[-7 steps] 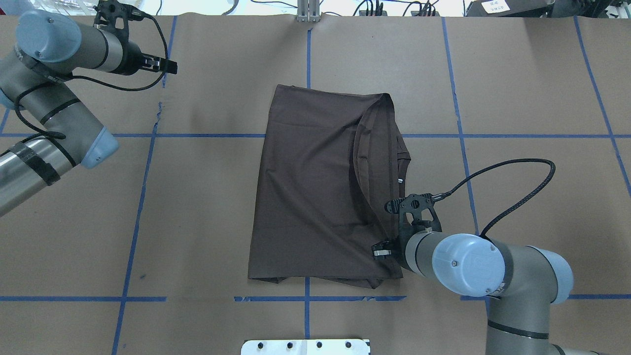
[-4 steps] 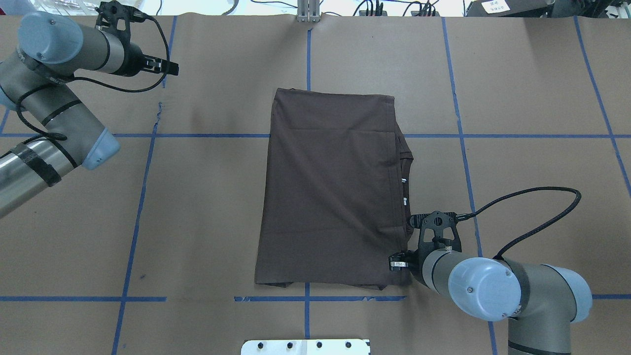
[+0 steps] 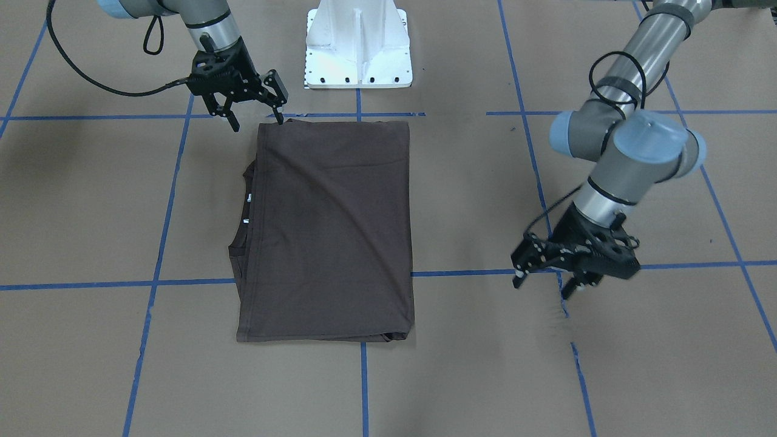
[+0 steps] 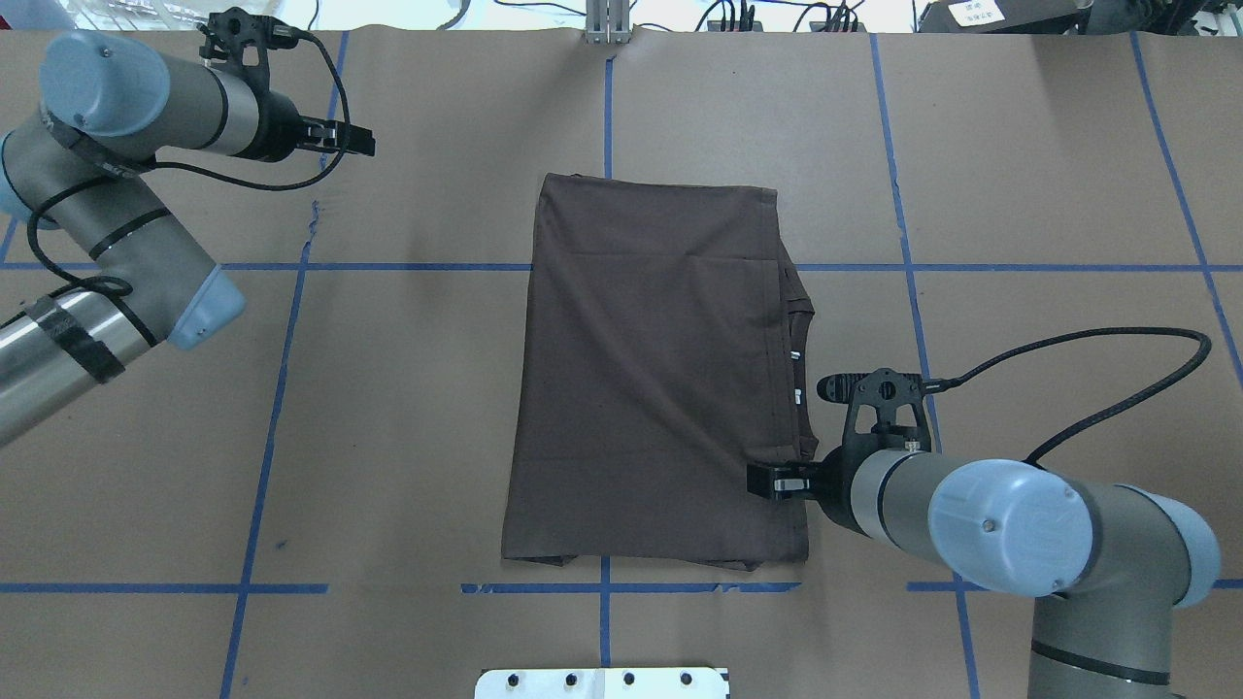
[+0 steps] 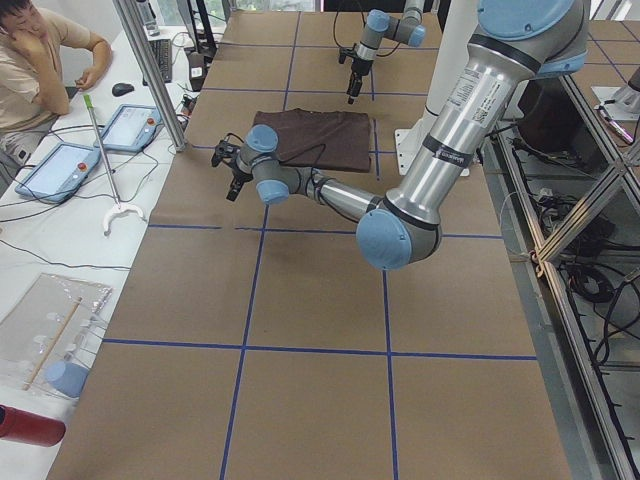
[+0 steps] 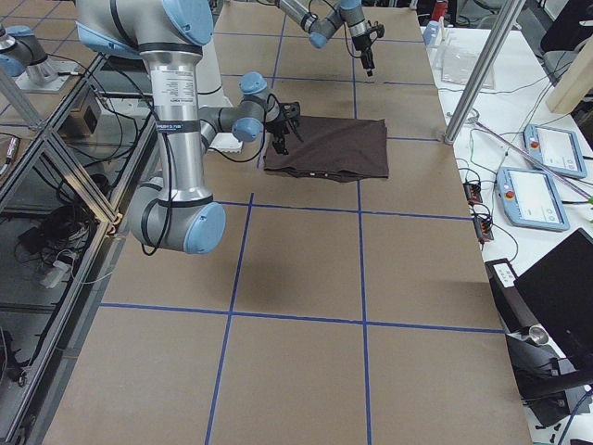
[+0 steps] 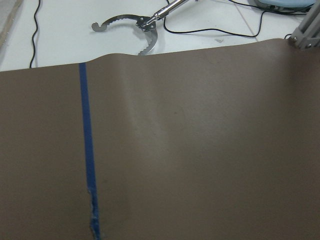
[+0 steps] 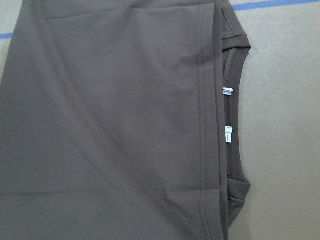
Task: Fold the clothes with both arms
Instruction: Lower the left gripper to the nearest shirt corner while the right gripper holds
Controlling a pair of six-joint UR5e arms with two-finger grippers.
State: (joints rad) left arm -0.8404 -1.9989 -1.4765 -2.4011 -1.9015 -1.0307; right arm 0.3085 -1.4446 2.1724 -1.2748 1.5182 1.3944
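Brown paper (image 4: 408,388) covers the table, marked off into large squares by blue tape lines (image 4: 273,408). A white bolted base (image 3: 358,42) stands at the robot's edge.

At the middle of the table lies the dark brown T-shirt (image 4: 651,388), folded flat into a tall rectangle. Its long axis runs straight away from the robot, from the near tape line toward the far edge. The collar (image 4: 804,320) opens toward the robot's right and sticks out a little past the folded top layer. Two small white tags (image 8: 227,91) show just inside it. A stitched hem edge runs along that same side, parallel to the long axis.

The right gripper (image 3: 257,120) is at the shirt's near right corner, its fingers spread wide apart and holding nothing. One fingertip (image 3: 280,118) is well above the cloth near its corner. Its wrist camera looks down on the collar and tags.

The left gripper (image 3: 544,287) hangs over bare paper well apart from the shirt, off to the robot's far left. Its fingers are also parted and it holds nothing. Its wrist camera shows paper, one tape line and a white bench beyond the table's edge.
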